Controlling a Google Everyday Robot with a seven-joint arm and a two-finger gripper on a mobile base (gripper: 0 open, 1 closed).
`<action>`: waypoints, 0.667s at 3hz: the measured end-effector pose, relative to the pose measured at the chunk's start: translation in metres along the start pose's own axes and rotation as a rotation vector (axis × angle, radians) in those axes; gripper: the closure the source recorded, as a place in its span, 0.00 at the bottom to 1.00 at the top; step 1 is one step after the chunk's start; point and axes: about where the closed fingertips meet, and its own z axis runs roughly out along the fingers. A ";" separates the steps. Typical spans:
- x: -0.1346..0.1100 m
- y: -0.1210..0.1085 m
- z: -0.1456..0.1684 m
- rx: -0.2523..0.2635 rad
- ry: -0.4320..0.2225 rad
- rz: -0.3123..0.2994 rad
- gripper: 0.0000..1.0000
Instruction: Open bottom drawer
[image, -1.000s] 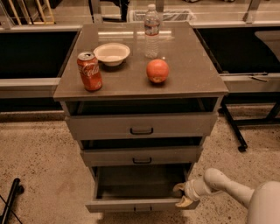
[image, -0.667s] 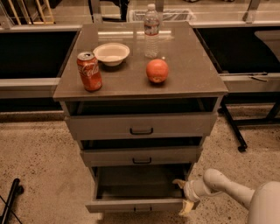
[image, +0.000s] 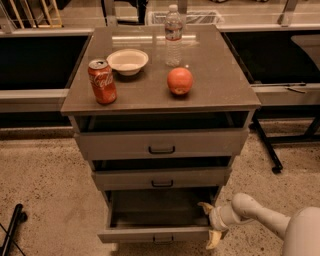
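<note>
The bottom drawer is the lowest grey front of the cabinet, with a small dark handle at its middle. It stands pulled out well past the two drawers above, and its dark inside shows. My gripper is at the drawer's right front corner, reaching in from the lower right on a white arm. One yellowish finger lies over the drawer's right wall and the other finger hangs in front of the drawer face, so the jaws stand apart.
The top drawer and middle drawer are each slightly ajar. On the cabinet top stand a red soda can, a white bowl, a water bottle and an orange-red fruit. Dark table legs stand at right.
The gripper has barely moved at the drawer's right corner. The bottom drawer sits about as far out as before.
</note>
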 end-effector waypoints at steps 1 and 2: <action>0.001 0.004 -0.001 -0.007 0.001 0.005 0.00; 0.004 0.027 0.017 -0.075 0.023 0.021 0.00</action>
